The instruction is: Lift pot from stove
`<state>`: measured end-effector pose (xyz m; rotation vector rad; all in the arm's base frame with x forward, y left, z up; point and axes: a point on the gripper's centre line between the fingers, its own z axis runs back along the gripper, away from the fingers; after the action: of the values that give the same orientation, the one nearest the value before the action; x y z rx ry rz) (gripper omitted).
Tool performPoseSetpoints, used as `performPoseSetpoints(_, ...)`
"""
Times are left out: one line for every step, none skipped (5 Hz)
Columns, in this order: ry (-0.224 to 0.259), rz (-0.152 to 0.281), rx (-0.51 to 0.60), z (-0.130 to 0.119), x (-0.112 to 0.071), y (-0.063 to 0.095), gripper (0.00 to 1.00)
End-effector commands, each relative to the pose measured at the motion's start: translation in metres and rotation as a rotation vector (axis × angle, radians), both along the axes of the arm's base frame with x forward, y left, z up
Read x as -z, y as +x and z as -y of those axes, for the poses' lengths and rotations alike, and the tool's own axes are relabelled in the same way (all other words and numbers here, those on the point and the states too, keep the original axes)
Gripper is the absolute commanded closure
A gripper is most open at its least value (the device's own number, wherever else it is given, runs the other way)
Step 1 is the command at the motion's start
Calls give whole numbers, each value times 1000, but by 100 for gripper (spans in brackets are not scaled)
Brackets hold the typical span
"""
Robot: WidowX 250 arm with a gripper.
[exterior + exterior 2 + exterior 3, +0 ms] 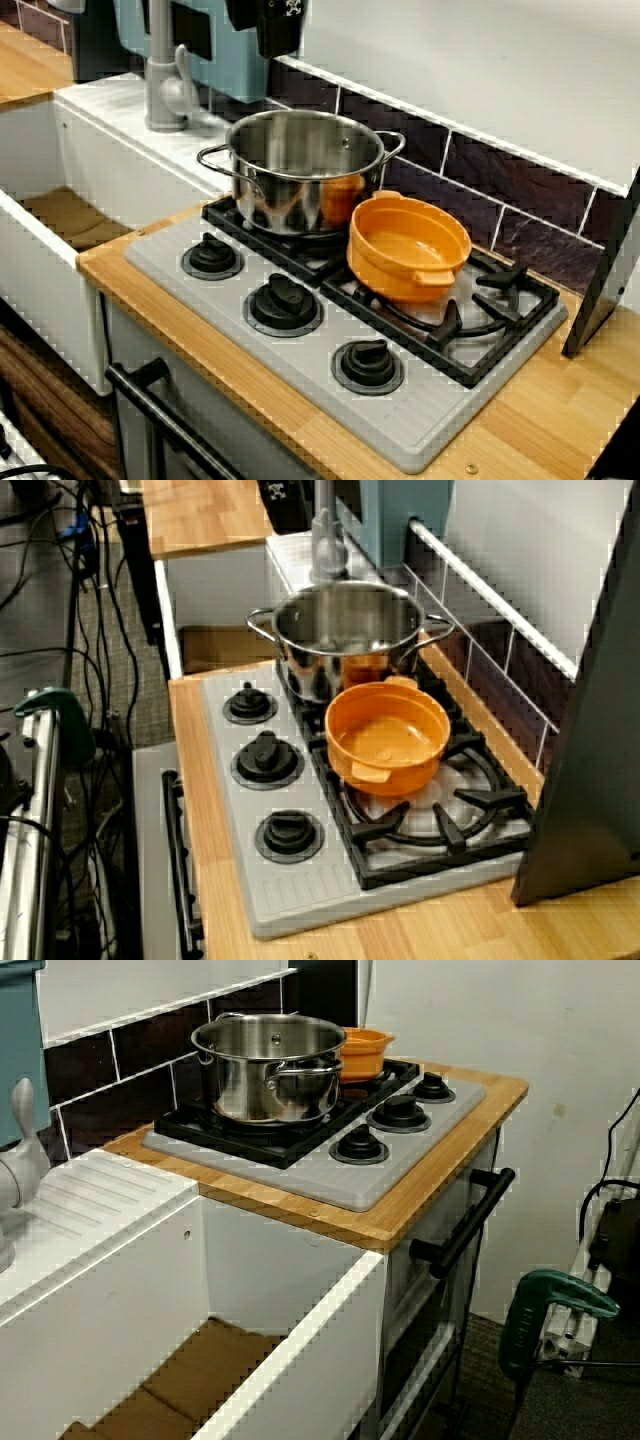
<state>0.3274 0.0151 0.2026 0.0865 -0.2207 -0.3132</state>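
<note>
The orange pot (408, 246) (387, 736) rests empty on the black grate of the grey stove (300, 375) (290, 890), over the right burner. It is close against the steel pot. In the side view only part of the orange pot shows behind the steel pot. A black piece of the arm (278, 28) (285, 502) hangs at the top edge, well behind and above both pots. I cannot make out its fingers or how they stand. Nothing holds the orange pot.
A large shiny steel pot (300, 165) (270, 1065) stands on the left rear burner. Three black knobs (283, 300) line the stove's front. A grey faucet (165, 85) and white sink (90, 1220) lie left. A dark panel (590, 730) leans at the right.
</note>
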Motion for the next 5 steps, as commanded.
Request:
performPoseSetpoints(0,0,0,0,0,0,0)
performPoseSetpoints(31,-64,37,8,1,-7,0)
performPoseSetpoints(45,-68,128,15,0,-10,0)
performPoseSetpoints(100,-109,378,32,6,-7,0)
performPoseSetpoints(106,-97,565,51,14,-8,0)
